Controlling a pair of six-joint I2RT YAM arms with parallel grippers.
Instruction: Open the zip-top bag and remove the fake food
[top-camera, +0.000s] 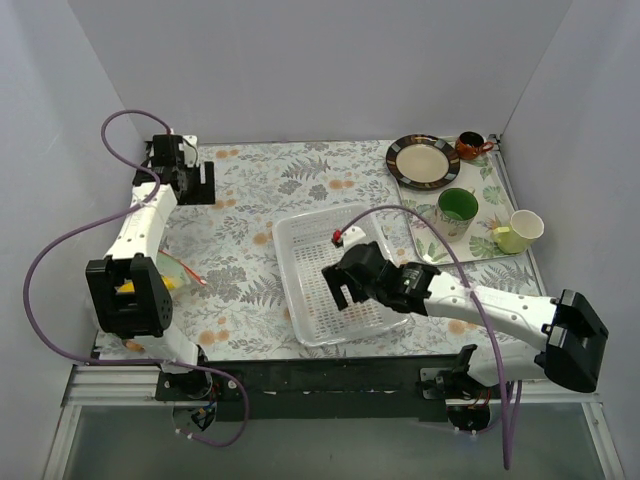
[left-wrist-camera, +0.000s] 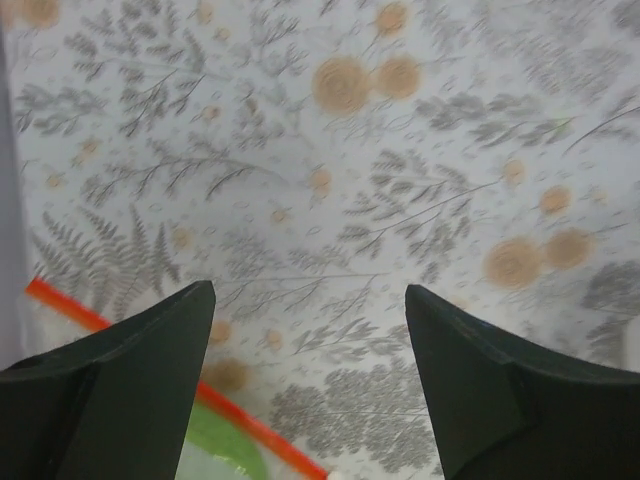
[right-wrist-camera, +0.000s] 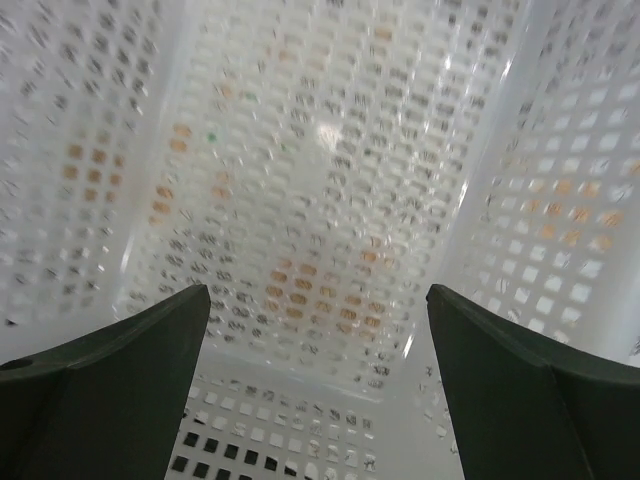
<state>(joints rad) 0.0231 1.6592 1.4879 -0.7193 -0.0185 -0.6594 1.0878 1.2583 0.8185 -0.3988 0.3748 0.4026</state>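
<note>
The zip-top bag (top-camera: 178, 268) lies at the left of the table, mostly hidden under my left arm. Its orange-red zip strip (top-camera: 193, 274) shows beside the arm and at the bottom left of the left wrist view (left-wrist-camera: 240, 420). Yellow fake food (top-camera: 171, 284) shows through the bag, and a green piece (left-wrist-camera: 222, 452) lies behind the strip. My left gripper (top-camera: 200, 180) (left-wrist-camera: 310, 290) is open and empty over bare tablecloth at the back left. My right gripper (top-camera: 345, 287) (right-wrist-camera: 318, 290) is open and empty, over the white perforated tray (top-camera: 300, 235) (right-wrist-camera: 320, 150).
At the back right, a mat holds a brown-rimmed plate (top-camera: 423, 160), a green cup (top-camera: 458, 206), a pale yellow-green cup (top-camera: 519, 231) and a small brown mug (top-camera: 470, 147). A small orange piece (top-camera: 134, 346) lies near the left arm's base. Grey walls enclose the table.
</note>
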